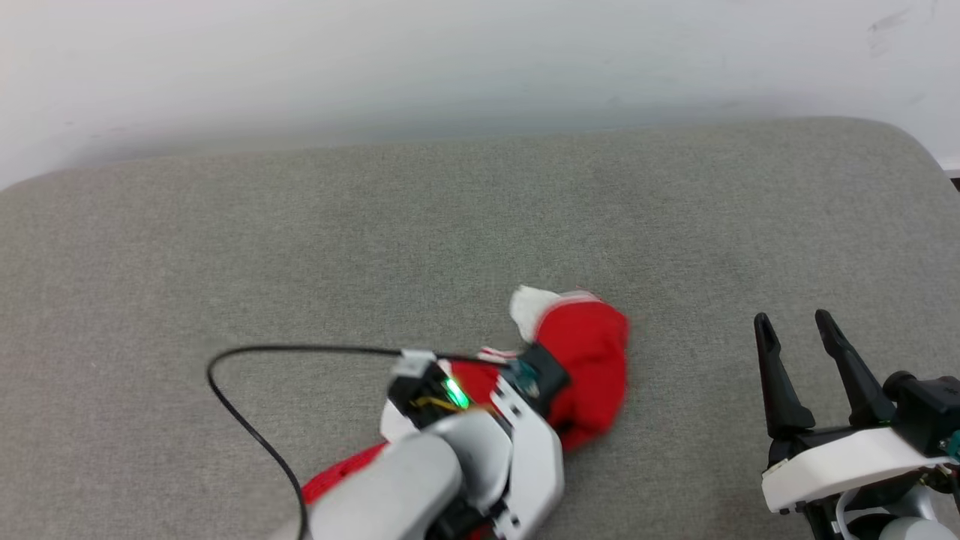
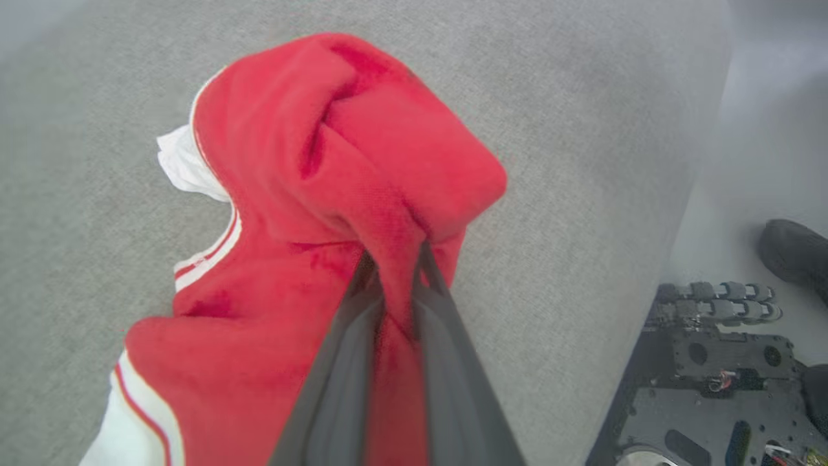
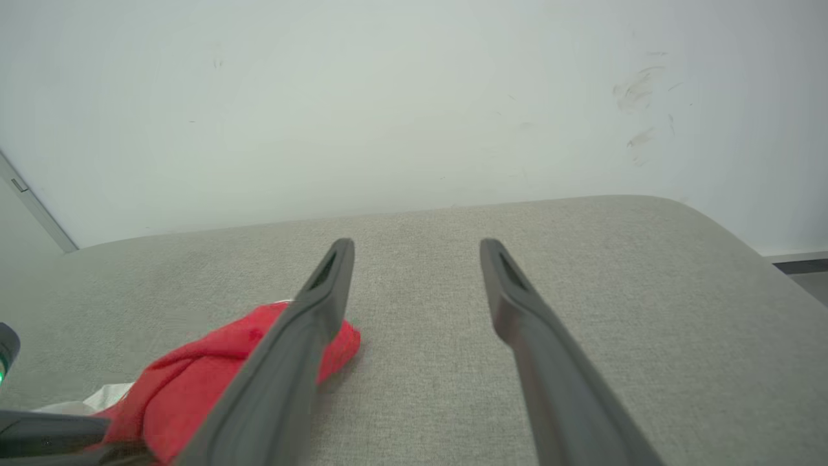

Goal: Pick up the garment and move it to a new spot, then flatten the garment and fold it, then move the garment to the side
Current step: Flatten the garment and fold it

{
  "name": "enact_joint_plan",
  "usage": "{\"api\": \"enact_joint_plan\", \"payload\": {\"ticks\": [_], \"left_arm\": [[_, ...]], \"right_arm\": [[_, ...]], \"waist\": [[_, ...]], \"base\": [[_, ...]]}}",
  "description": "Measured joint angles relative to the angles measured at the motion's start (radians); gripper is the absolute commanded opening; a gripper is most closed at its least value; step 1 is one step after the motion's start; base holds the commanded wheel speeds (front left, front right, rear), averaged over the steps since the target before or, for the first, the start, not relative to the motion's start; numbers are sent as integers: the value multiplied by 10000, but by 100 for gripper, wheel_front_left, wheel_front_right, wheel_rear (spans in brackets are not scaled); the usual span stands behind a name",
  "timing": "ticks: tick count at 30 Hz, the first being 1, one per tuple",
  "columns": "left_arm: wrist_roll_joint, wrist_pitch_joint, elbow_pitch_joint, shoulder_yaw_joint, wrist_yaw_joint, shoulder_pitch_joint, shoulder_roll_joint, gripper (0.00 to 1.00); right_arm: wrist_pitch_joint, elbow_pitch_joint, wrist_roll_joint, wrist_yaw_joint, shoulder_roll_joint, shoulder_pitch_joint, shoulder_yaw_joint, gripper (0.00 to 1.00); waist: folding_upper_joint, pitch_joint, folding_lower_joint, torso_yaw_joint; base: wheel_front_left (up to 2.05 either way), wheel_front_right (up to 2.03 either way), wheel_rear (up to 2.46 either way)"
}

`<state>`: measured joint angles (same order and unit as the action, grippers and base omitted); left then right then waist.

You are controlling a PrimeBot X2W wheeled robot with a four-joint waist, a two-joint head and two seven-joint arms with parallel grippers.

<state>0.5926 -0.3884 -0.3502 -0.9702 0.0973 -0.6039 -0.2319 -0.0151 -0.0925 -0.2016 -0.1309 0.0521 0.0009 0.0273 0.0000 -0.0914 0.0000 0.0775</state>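
Observation:
The garment lies crumpled in a red heap with a white sleeve poking out, low on the grey cushion. My left gripper reaches into it from the near side. In the left wrist view the two dark fingers are pinched together on a raised fold of the red garment, with striped trim at its left. My right gripper stands open at the lower right, apart from the cloth. Between its spread fingers is bare cushion, and the garment shows behind the left finger.
The grey cushioned surface runs back to a white wall and rounds off at the far right. A black cable loops out from my left wrist. Past the cushion's edge are my dark base and a dark shoe-like shape.

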Motion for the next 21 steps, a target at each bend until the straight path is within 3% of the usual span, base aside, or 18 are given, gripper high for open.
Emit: {"api": "enact_joint_plan", "payload": {"ticks": [4, 5, 6, 10, 16, 17, 21], "left_arm": [[167, -297, 82, -527, 81, 674, 174, 0], [190, -299, 35, -604, 81, 835, 188, 24], [188, -257, -6, -654, 75, 954, 184, 100], [-19, 830, 134, -500, -265, 1191, 270, 100], [-288, 2698, 694, 265, -1244, 1635, 128, 100], [-270, 3009, 978, 719, -1799, 1887, -171, 100], [-69, 2677, 1202, 1237, -2211, 1918, -800, 100]], "right_arm": [[71, -127, -33, 0, -2, 1, -15, 100], [77, -144, -44, 0, -2, 1, -23, 100], [82, -161, -50, 0, -2, 1, -33, 100], [113, -182, -50, 0, -4, 38, 46, 100], [215, -226, -48, 0, -4, 297, 201, 100], [259, -290, -48, 0, -8, 438, 219, 100], [336, -391, -73, 0, -8, 473, 263, 100]], "waist": [[0, -78, 0, -38], [0, -104, 0, -41], [0, -124, 0, -42], [0, -94, 0, -108], [0, 277, 0, -310], [0, 494, 0, -420], [0, 623, 0, -572]], "base": [[0, 0, 0], [0, 0, 0], [0, 0, 0], [0, 0, 0], [0, 0, 0], [0, 0, 0], [0, 0, 0]]}}
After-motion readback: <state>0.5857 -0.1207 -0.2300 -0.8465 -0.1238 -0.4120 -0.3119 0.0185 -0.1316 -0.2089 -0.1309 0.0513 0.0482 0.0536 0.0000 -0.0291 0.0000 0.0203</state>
